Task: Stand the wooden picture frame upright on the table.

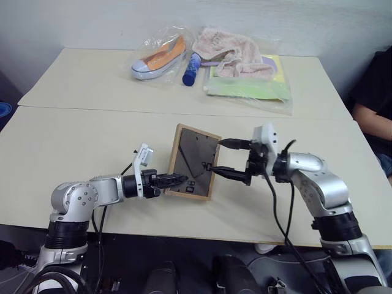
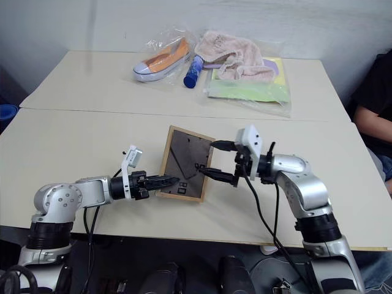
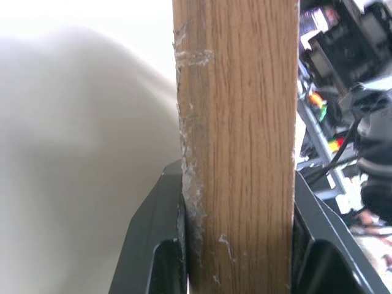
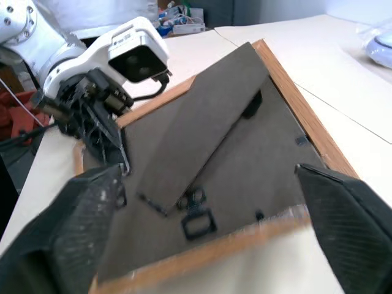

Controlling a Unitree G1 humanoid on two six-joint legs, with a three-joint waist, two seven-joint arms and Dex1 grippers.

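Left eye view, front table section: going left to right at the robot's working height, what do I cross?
left gripper shut on the frame's edge → wooden picture frame, back panel showing → right gripper, open.

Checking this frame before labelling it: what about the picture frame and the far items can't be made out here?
- Wooden picture frame: its front picture faces away in the eye views and the right wrist view.
- Fold-out stand: how far it is opened is unclear.
- Left wrist view: the frame's edge hides the table beyond.
- Bagged items: contents under the cloth are hidden.
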